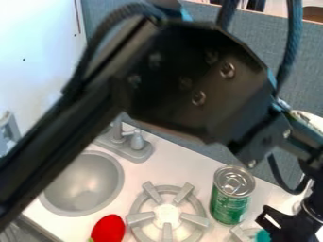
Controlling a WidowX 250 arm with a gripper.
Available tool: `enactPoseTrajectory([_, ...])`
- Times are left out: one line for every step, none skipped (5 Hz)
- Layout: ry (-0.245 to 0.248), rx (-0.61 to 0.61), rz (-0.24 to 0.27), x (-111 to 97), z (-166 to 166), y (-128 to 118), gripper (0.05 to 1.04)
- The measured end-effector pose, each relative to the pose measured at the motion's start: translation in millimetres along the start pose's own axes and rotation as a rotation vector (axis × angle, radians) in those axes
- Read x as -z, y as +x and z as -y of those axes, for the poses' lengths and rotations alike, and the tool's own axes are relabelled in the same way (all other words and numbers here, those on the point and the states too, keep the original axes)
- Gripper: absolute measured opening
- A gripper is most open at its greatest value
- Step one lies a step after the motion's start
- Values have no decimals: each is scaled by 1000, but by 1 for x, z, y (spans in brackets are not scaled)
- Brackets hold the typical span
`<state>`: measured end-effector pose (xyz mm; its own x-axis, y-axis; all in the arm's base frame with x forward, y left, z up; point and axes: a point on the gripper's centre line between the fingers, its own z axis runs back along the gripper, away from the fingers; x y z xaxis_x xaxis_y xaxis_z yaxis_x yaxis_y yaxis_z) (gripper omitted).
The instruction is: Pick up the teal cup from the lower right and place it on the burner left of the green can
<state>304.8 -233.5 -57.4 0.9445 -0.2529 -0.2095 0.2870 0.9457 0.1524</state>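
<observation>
Near the gripper (pixel 266 219), a green can (pixel 229 201) stands upright.

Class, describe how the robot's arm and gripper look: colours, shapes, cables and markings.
The arm is black, with a long straight bar, a chunky angular housing, silver screws, blue edging and dark ribbed cables. The gripper is black and angular.

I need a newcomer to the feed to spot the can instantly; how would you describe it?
On the white counter, find the round gray sink, then the gray stove burner to its right in the view. The can stands upright just right of the burner: green sides and a silver lid, unlike the red object on the burner's other side.
</observation>
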Motion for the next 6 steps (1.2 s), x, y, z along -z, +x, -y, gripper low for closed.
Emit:
enactPoseTrajectory([-16, 12, 30, -21, -9, -18, 120])
enactPoseTrajectory([-53, -11, 51, -41, -26, -34, 120])
enactPoseTrajectory([-63, -75, 7, -33, -52, -41, 120])
enactPoseTrajectory([-53, -130, -31, -22, -76, -45, 120])
enactPoseTrajectory([-34, -177, -27, -13, -100, -43, 119])
enactPoseTrajectory([37, -227, -3, -16, -116, -38, 119])
